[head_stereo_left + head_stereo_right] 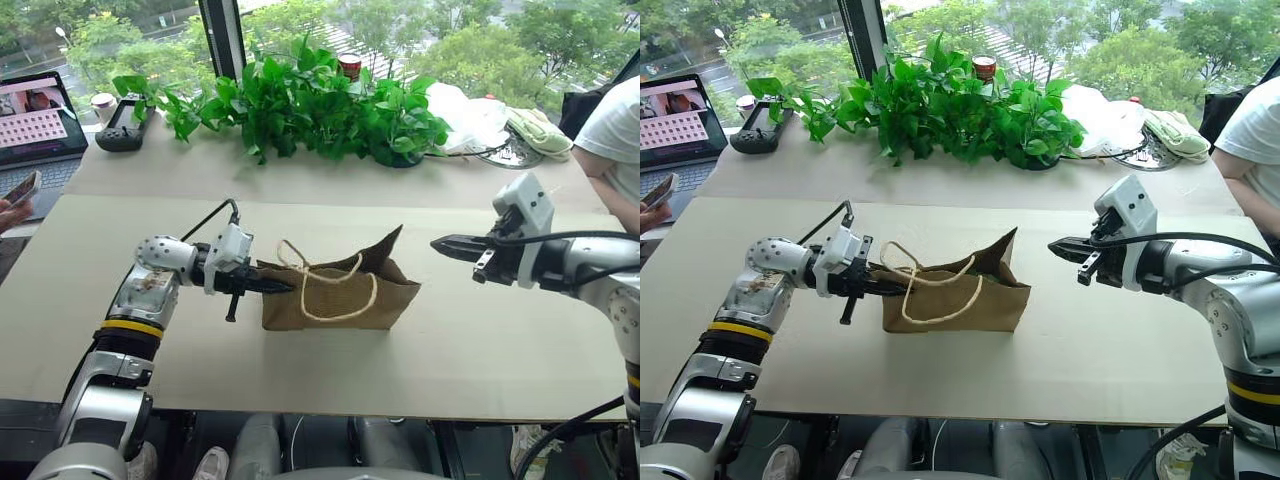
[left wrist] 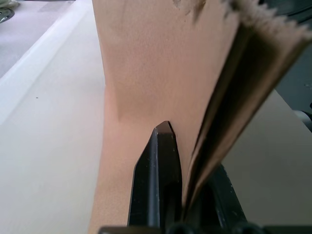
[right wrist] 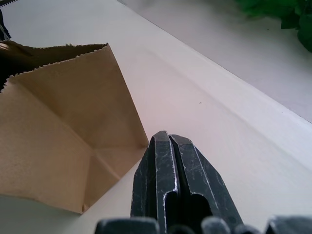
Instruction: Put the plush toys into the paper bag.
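We see a broad pale tabletop (image 1: 480, 350) running up to a window, with a lighter strip along the back where a row of leafy plants (image 1: 310, 105) spreads. A laptop (image 1: 35, 125) sits at the far left corner, a white plastic bag (image 1: 465, 115) at the far right, and a person in a white shirt (image 1: 625, 130) stands at the right edge. The table's near edge lies just below the arms, and wide bare surface lies on every side of the paper bag (image 1: 340, 295), which stands near the middle, its mouth gaping upward and its cord handles drooping over the front. We cannot see the plush toys from here. The left gripper (image 1: 270, 286) pinches the bag's left wall, paper between its fingers (image 2: 156, 185). The right gripper (image 1: 450, 245) hangs apart to the right of the bag, fingers pressed together on nothing.
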Controlling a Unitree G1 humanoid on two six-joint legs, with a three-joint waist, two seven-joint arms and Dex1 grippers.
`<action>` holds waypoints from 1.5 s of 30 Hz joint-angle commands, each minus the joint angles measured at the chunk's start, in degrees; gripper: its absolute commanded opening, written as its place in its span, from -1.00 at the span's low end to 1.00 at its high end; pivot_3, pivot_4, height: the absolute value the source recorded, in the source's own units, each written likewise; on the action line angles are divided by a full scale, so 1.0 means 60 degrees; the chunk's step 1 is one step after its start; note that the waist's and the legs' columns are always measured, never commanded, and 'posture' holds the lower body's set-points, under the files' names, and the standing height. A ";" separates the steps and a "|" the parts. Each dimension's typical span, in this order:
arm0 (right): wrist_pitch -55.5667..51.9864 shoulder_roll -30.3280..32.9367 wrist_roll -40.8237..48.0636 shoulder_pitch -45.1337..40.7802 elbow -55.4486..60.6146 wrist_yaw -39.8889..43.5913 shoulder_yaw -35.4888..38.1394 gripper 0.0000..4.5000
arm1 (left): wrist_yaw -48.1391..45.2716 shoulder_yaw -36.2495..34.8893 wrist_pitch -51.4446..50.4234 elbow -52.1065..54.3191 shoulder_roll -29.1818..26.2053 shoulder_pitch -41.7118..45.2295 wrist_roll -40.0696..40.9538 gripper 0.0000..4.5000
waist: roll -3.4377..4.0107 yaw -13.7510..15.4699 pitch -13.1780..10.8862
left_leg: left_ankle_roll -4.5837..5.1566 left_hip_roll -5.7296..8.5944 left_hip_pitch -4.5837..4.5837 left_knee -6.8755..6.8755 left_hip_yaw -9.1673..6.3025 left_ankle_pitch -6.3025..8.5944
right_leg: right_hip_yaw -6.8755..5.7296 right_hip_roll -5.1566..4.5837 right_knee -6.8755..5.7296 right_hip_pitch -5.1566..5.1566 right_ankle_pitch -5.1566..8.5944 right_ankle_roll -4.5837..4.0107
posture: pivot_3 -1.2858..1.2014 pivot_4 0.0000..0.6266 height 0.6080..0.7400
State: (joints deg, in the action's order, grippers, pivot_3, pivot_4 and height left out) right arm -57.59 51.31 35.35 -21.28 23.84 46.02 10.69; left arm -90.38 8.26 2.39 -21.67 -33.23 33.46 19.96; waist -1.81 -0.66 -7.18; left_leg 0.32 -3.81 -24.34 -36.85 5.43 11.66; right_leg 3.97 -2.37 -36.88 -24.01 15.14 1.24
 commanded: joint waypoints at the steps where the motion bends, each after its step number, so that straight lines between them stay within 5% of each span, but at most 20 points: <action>1: 0.0287 0.0331 0.0530 0.0095 0.0474 0.0503 0.0712 -1.00 | -0.0284 0.0010 0.0310 -0.0176 0.0010 0.0288 -0.0111 -0.97 | 0.0000 0.0003 0.0000 | 0.0000 0.0001 0.0000 0.0000 0.0000 0.0000 | 0.0000 0.0000 -0.0001 0.0000 0.0000 0.0000 | 0.03 -0.52 1.00; 13: 0.0371 0.0919 0.1458 0.0368 0.0400 0.1397 0.1193 -1.00 | -0.0342 -0.0009 0.0390 -0.0463 -0.0071 0.0527 -0.0171 -0.97 | 0.0000 -0.0006 0.0000 | 0.0000 0.0000 0.0005 -0.0005 -0.0008 0.0000 | -0.0001 0.0001 -0.0009 0.0005 0.0000 0.0000 | 0.03 -0.52 1.00; 23: 0.0657 0.0939 0.1467 0.0357 0.0411 0.1449 0.1026 -1.00 | -0.0027 -0.0224 -0.0755 0.0284 -0.0591 0.0439 -0.0013 0.43 | 0.0000 -0.0008 0.0000 | 0.0000 0.0000 0.0004 -0.0007 -0.0008 0.0000 | 0.0000 0.0001 -0.0011 0.0003 0.0000 0.0000 | 0.03 -0.52 1.00; 36: 0.1001 0.1215 0.1416 0.0338 0.0308 0.1713 0.1076 -1.00 | 0.0282 -0.1929 -0.6408 0.3692 -0.3347 0.0418 0.2641 0.43 | 0.0003 -0.0029 -0.0001 | 0.0000 -0.0005 0.0009 -0.0006 -0.0017 0.0000 | 0.0001 0.0002 -0.0021 -0.0003 0.0003 0.0004 | 0.03 -0.52 1.00; 45: 0.1233 0.1157 0.1424 -0.0039 0.0126 0.1817 0.0850 -1.00 | 0.0670 -0.2498 -0.7461 0.3705 -0.3782 0.0523 0.3260 0.43 | 0.0003 -0.0001 -0.0002 | 0.0000 -0.0003 0.0011 -0.0008 -0.0003 -0.0001 | -0.0001 0.0002 -0.0021 -0.0001 0.0005 0.0002 | 0.03 -0.52 1.00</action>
State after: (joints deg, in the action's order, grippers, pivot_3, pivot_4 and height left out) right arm -51.86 57.72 43.67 -19.98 24.16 56.51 15.13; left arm -86.93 -4.79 -41.85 -0.80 -54.88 35.88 38.37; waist -1.80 -0.67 -7.19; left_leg 0.32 -3.82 -24.27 -36.90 5.41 11.66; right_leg 3.97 -2.36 -37.00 -24.02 15.17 1.25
